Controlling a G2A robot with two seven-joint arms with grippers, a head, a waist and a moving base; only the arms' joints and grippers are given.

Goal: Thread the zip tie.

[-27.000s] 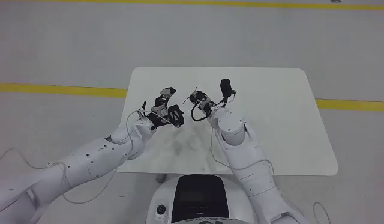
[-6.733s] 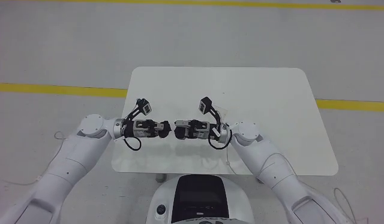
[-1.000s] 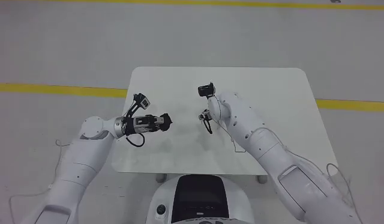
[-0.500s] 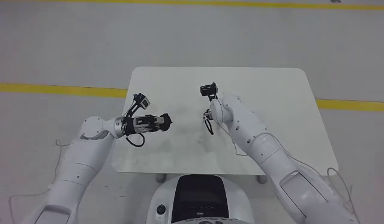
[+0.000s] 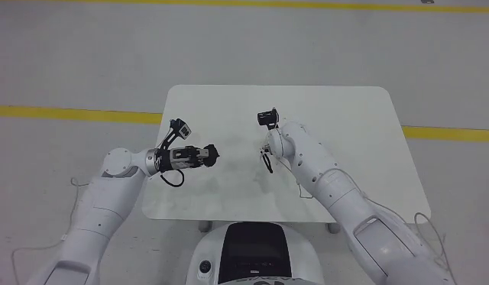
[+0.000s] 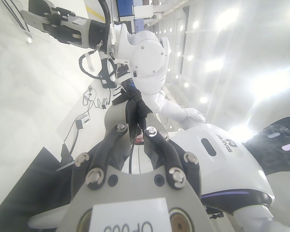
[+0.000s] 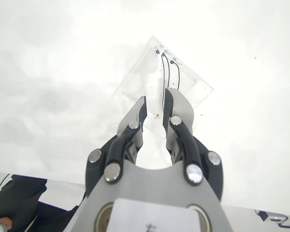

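My left claw (image 6: pixel 135 112), above the table's (image 5: pixel 344 132) left side, is clenched on a black zip tie (image 6: pixel 131 146). My right claw (image 7: pixel 154 107), released, hangs near the table's middle over a clear tray (image 7: pixel 135 73) holding three spare ties (image 7: pixel 164 71).

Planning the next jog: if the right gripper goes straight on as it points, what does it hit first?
Probably a black zip tie in the clear tray; the open right gripper is lined up on it. Distance is unclear.
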